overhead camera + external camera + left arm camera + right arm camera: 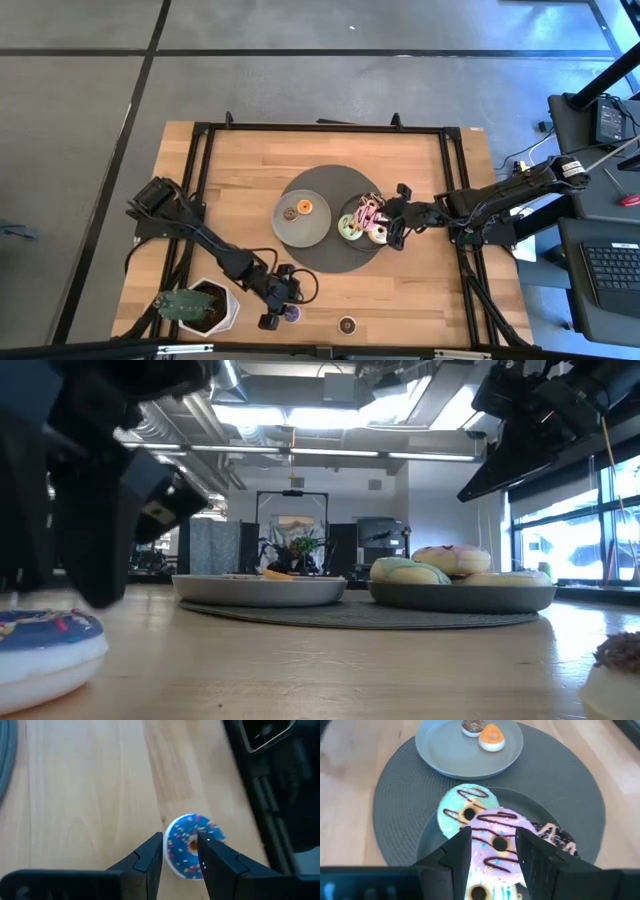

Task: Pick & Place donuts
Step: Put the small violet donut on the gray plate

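Observation:
A mini donut with blue-purple icing and sprinkles (pixel 186 851) lies flat on the wood near the table's near edge (pixel 291 313). My left gripper (pixel 180 842) hangs open just above it, one finger at its edge and the other over it. The right grey plate (pixel 427 840) holds the pink donut (pixel 495 842), resting on the green (pixel 465 807), chocolate (pixel 555 837) and cream ones. My right gripper (pixel 493 835) is open above the pink donut (pixel 392 222), well clear of it in the low view (pixel 520 430). The left plate (pixel 290 232) carries the orange (pixel 305 208) and brown (pixel 289 212) minis. A dark mini (pixel 347 324) lies alone.
Both plates sit on a round dark grey mat (pixel 330 262) at the table's middle. A white pot with a green plant (pixel 200 308) stands at the near left corner, close to my left arm. A black frame (pixel 200 200) runs round the tabletop. Bare wood lies between mat and near edge.

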`<state>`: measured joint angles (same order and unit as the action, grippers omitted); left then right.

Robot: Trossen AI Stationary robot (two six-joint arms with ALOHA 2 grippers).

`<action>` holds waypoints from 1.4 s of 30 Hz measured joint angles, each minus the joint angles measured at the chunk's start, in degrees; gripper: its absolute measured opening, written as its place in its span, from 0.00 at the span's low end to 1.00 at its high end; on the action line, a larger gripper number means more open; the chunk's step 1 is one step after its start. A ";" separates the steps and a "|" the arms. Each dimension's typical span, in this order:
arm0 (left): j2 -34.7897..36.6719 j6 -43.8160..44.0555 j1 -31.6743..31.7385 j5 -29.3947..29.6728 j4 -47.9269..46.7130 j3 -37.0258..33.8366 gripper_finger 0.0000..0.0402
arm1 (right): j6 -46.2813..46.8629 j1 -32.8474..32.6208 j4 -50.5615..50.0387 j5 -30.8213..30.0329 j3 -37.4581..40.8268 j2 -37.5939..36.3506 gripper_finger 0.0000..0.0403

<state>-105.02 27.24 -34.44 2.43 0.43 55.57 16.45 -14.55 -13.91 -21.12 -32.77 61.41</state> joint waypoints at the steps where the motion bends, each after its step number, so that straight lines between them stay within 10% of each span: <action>1: -0.52 0.06 -0.02 0.09 0.05 0.00 0.29 | 0.00 0.00 0.02 0.27 0.00 0.00 0.38; 21: -2.15 0.10 -0.02 -0.51 1.11 0.02 0.29 | -0.13 0.00 -0.11 0.32 0.00 0.00 0.38; 42: 8.46 0.47 6.53 -3.28 -1.70 -0.02 0.02 | -0.40 -0.01 -0.70 0.28 0.00 0.00 0.38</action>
<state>-96.56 27.71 -27.90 -0.84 -1.27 55.55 16.05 -14.56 -14.61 -20.84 -32.77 61.41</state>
